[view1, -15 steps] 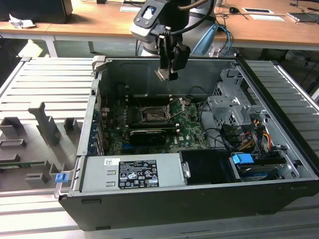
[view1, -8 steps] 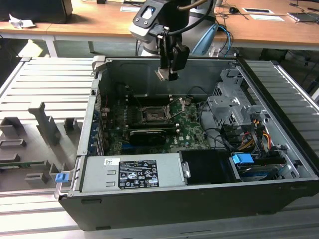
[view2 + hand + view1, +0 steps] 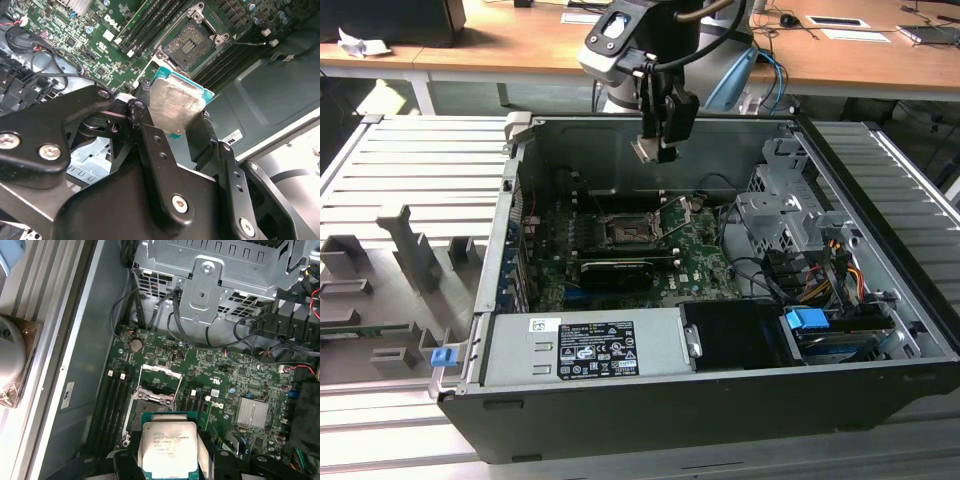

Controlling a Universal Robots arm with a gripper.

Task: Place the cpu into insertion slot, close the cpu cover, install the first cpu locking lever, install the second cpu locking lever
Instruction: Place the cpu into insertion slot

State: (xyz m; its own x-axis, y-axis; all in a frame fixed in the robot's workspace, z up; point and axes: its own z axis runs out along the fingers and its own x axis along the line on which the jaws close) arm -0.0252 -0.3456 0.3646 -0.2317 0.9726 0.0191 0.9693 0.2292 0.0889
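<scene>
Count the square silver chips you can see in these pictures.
1. The chip is clamped in the gripper, held in the air and not yet in the socket on the green board. Others could be hidden under other parts.

I count one gripper (image 3: 172, 114) with one cpu (image 3: 167, 450) clamped between its fingers. Below the tool lies one green motherboard (image 3: 225, 375) carrying one insertion slot (image 3: 192, 44) and one cpu cover (image 3: 160, 368). Farther out from the tool I make out one coin battery (image 3: 136, 344), one finned silver heatsink (image 3: 252, 412) and one long black card (image 3: 617, 272), all inside one open computer case (image 3: 720, 400).
</scene>
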